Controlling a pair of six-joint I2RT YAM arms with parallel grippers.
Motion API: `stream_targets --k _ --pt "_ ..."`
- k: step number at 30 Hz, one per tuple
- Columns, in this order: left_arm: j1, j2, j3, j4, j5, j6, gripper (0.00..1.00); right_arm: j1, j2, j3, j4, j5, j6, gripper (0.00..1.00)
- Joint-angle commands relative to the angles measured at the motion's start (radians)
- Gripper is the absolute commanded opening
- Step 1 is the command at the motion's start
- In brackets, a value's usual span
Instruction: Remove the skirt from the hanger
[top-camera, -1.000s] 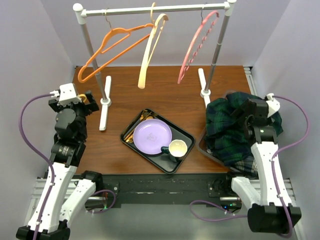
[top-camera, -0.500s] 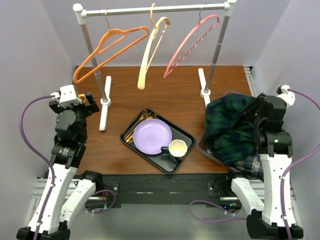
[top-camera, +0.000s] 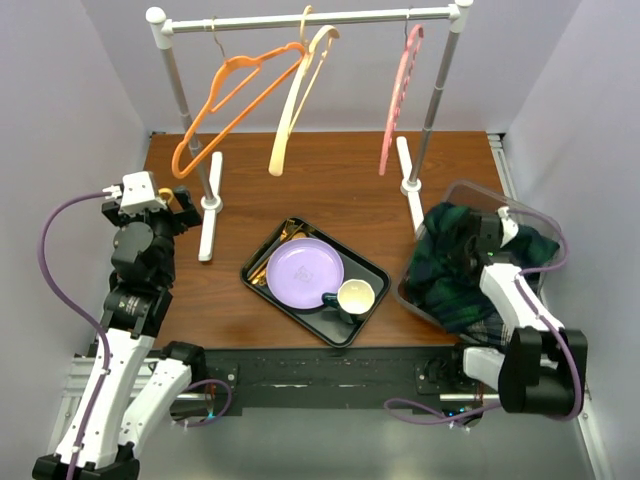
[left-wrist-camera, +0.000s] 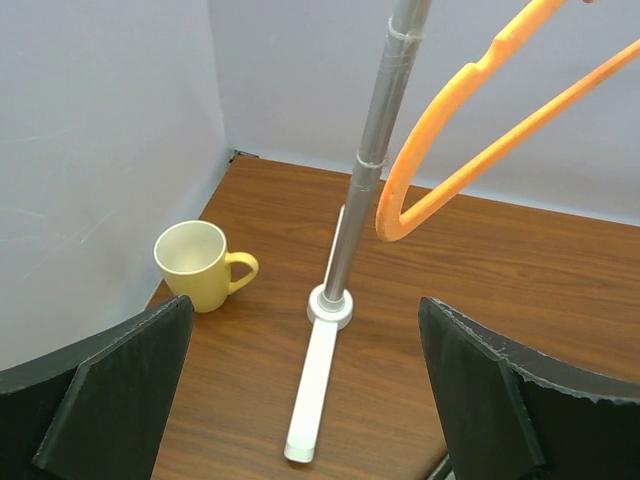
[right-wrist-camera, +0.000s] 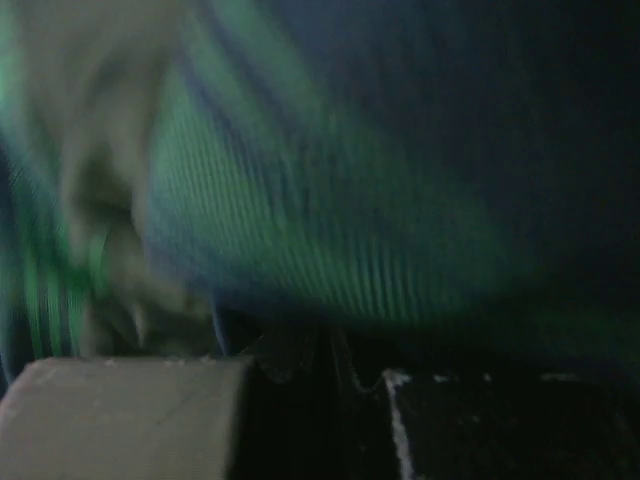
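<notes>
R arm has dropped and folded back vs half a sec ago: wrist now sits low on the skirt (top-camera: 450, 290), right gripper (top-camera: 468, 248) pushed into the cloth. Skirt heap looks flatter than before. Pink hanger (top-camera: 400, 100) has swung round, now hanging nearly edge-on from the rail (top-camera: 310, 18); orange hanger (top-camera: 225, 105) has shifted too, cream hanger (top-camera: 295, 100) barely. L arm same spot.

Skirt = dark green/blue plaid, bunched in the clear bin (top-camera: 480, 190) at the R side of the table, right beside the rack's R foot, touching no hanger. All 3 hangers bare.

R claw: shut, can't tell if it has cloth. From above the fingers are buried in the folds, and the R wrist cam is just blurred plaid right up against the lens w/ a pale finger edge at bottom L.

Left gripper (left-wrist-camera: 305, 385): fingers spread wide, nothing between them, held above the table near the rack's L post (left-wrist-camera: 365, 160). Yellow mug (left-wrist-camera: 195, 265) stands upright by the wall, just L of that post's foot.

Mid-table: black tray (top-camera: 252, 268) w/ purple plate (top-camera: 305, 268) and a dark mug (top-camera: 355, 297) on it
</notes>
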Motion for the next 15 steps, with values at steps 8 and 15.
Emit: stream_targets --k 8,15 --pt "-0.023 -0.034 -0.014 0.042 -0.043 -0.010 1.00 -0.014 0.033 0.079 -0.041 0.151 0.001 0.13" --pt "-0.023 -0.028 -0.015 0.044 -0.044 -0.010 1.00 -0.014 -0.154 0.306 -0.256 0.218 -0.082 0.41"
